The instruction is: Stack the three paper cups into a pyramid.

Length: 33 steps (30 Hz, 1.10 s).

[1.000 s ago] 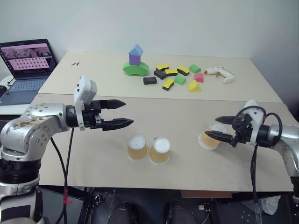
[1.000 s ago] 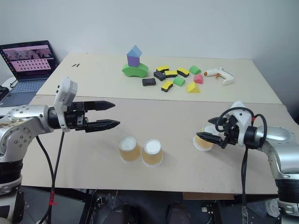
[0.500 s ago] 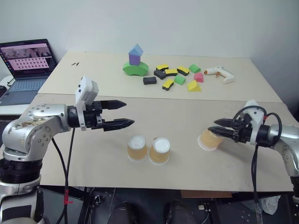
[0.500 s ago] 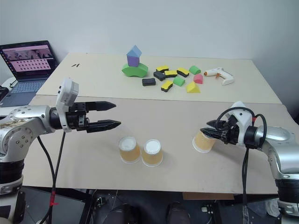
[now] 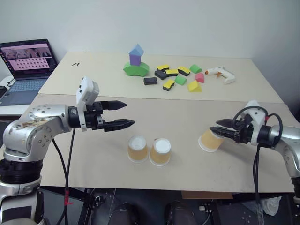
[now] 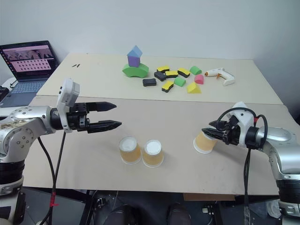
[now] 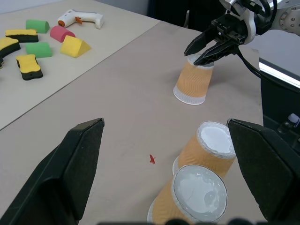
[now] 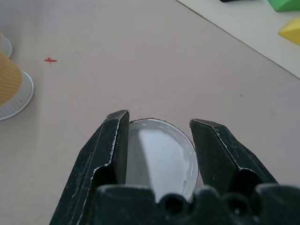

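Two paper cups (image 5: 138, 148) (image 5: 160, 151) stand upside down, side by side and touching, near the table's front edge. The third paper cup (image 5: 209, 141) is upside down at the right and leans a little. My right gripper (image 5: 216, 131) is shut on its white base end. In the right wrist view, the black fingers (image 8: 112, 145) press either side of that cup's (image 8: 161, 150) base. My left gripper (image 5: 126, 114) hangs open above the table, left of and behind the pair, with nothing between its fingers. The left wrist view shows the pair (image 7: 208, 147) (image 7: 192, 199) and the held cup (image 7: 192, 84).
On the far table are a blue-purple-green block tower (image 5: 136, 61), several loose foam blocks (image 5: 177, 76) and a white glue gun (image 5: 220, 73). An open laptop (image 5: 27, 63) sits at the far left. A seam (image 5: 187, 99) runs between the two tables.
My right gripper has shut on the third cup's base, and the cup now leans slightly. The left arm has kept still.
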{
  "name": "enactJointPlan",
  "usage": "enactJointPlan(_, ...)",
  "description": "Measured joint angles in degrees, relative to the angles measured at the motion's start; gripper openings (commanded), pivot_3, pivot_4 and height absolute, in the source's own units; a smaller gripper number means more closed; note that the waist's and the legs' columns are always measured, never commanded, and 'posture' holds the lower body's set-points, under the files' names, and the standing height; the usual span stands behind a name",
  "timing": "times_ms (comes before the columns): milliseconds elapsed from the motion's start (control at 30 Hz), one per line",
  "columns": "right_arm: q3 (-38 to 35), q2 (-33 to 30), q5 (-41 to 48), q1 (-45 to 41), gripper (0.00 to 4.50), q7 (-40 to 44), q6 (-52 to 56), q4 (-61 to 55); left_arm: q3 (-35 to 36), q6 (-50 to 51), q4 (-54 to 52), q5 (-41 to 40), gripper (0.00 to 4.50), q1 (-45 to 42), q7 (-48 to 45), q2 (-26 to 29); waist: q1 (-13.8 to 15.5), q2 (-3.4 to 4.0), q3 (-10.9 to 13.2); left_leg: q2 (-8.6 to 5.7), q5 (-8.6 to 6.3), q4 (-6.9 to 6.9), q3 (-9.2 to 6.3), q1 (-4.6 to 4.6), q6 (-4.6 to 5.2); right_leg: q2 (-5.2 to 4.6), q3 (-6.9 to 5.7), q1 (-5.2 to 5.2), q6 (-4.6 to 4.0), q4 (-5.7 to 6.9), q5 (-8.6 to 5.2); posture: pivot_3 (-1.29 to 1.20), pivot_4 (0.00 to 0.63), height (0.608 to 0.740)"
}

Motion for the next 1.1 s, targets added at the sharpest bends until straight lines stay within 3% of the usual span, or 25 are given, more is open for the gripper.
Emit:
enactJointPlan(167,0.0,0.1,0.1,0.0,4.42,0.0,-0.2,0.0,0.0,0.0,0.1,0.0,4.5,0.0,0.0,0.0,0.0,0.0,0.0,0.0,0.0,0.0,0.0,0.0,0.0,0.0,0.01,0.0,0.0,0.0,0.0,0.0,0.15,0.703)
enactJointPlan(967,-0.2,0.9,0.6,-1.5,4.42,-3.7,0.2,-0.2,-0.9,0.0,0.5,0.5,4.5,0.0,-0.3,0.0,0.0,0.0,0.0,-0.01,0.0,0.0,0.01,0.0,0.0,0.0,0.0,-0.01,0.0,0.0,0.0,0.0,0.15,0.703)
enactJointPlan(1100,-2.3,-1.9,2.3,-1.6,4.42,-2.4,2.2,-2.6,-0.9,0.0,0.5,0.6,4.5,0.0,-0.4,0.1,0.1,0.13,0.1,-0.02,0.0,0.0,0.0,-0.05,0.0,-0.02,0.01,-0.05,0.0,0.0,0.0,0.0,0.15,0.703)
